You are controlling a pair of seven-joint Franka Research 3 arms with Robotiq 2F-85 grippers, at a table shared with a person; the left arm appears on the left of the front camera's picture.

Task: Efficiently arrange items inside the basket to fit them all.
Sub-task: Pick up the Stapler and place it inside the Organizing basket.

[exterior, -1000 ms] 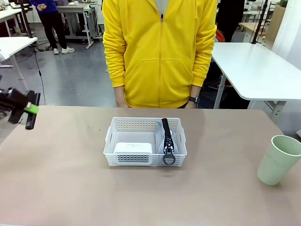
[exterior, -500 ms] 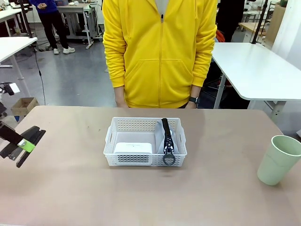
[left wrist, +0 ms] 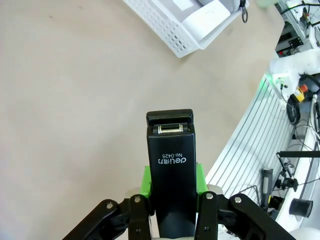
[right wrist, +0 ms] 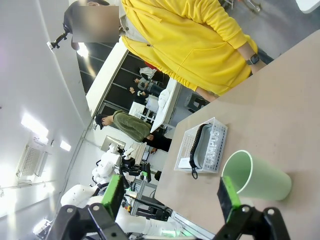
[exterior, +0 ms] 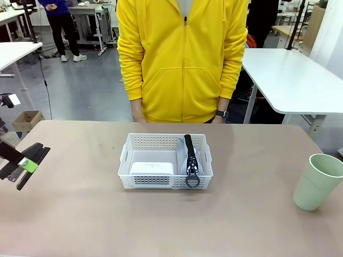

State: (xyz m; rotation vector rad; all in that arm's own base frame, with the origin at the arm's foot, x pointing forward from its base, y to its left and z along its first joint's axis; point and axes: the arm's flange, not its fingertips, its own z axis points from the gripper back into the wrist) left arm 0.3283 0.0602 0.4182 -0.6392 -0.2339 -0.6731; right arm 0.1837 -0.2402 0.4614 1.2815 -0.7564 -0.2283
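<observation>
Black stapler (left wrist: pixel 171 170), printed "deli No.0425", pinched between the green pads (left wrist: pixel 146 181) of the left gripper (left wrist: pixel 172 182) over the left side of the table (exterior: pixel 80 214), well apart from the white perforated basket (exterior: pixel 155 141). Right gripper (right wrist: pixel 170 195) spread wide near the pale green cup (right wrist: pixel 256 178). The stapler's rear end sticks out of the grip.

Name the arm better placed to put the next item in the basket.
Probably left: the left pincer is shut on the black stapler, raised over the table left of the basket. The right pincer is open and empty, with the green cup standing ahead of it.
</observation>
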